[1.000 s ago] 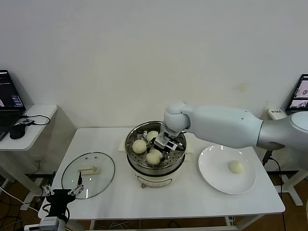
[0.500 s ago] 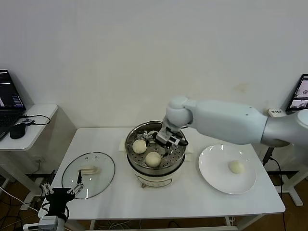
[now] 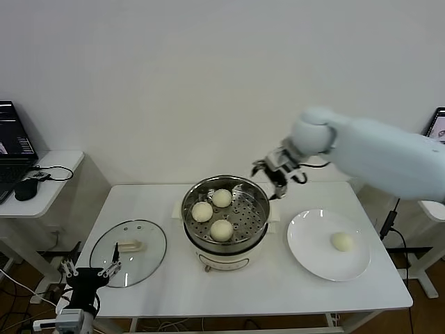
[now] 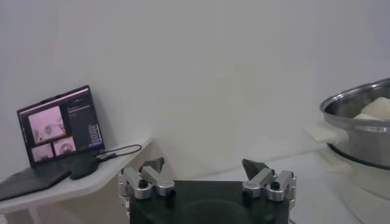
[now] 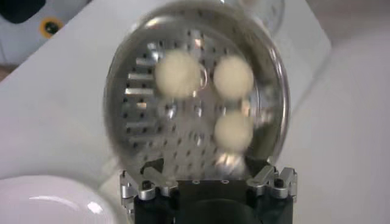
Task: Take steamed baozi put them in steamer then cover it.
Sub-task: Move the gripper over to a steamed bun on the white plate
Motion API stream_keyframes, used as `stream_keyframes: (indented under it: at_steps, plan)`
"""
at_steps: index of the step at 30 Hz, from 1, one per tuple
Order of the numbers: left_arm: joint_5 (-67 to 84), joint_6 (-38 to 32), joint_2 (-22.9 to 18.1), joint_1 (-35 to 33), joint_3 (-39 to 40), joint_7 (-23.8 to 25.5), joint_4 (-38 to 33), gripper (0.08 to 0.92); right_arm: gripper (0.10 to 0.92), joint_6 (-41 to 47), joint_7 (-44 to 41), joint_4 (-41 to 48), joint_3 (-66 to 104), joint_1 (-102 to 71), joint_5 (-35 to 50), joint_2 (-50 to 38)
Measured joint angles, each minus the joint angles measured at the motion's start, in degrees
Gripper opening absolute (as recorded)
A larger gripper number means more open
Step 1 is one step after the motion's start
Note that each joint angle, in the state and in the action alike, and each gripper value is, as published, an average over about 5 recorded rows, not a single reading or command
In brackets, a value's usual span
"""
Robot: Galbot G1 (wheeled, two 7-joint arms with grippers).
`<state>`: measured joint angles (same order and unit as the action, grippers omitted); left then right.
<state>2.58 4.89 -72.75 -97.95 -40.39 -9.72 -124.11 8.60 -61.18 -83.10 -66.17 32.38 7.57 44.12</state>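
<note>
Three baozi (image 3: 211,211) sit on the perforated tray of the steamer (image 3: 259,224) at table centre; the 4th bun (image 3: 340,241) is alone on the white plate (image 3: 309,259), at abt 3 o'clock from the pot. Right gripper (image 3: 275,170) hangs in the air at abt 1 o'clock of the steamer, jaws spread wide, nothing in them. So I'd say: step in hand = fetching the last bun. Next move calls for swinging over to the plate, dropping onto that bun w/ fingers either side, soft squeeze.

Cover (image 3: 128,252) lies flat on the table at abt 9 o'clock from the pot, handle up. Left gripper (image 3: 89,274) is parked low at the table's near-left corner, jaws wide, empty.

Surface: plain white table (image 3: 229,296). Room: white wall behind; side desk at far left w/ laptop (image 3: 14,142) & mouse (image 3: 26,189).
</note>
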Motion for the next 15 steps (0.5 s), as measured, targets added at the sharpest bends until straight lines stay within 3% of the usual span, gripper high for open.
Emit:
stream_keyframes:
  at_steps: [15]
  plan:
    - [-0.29, 0.11, 0.43, 0.08, 0.39, 0.04, 0.73, 0.823, 0.823, 2.12, -0.28, 3.16, 12.06, -16.31, -8.45, -13.04]
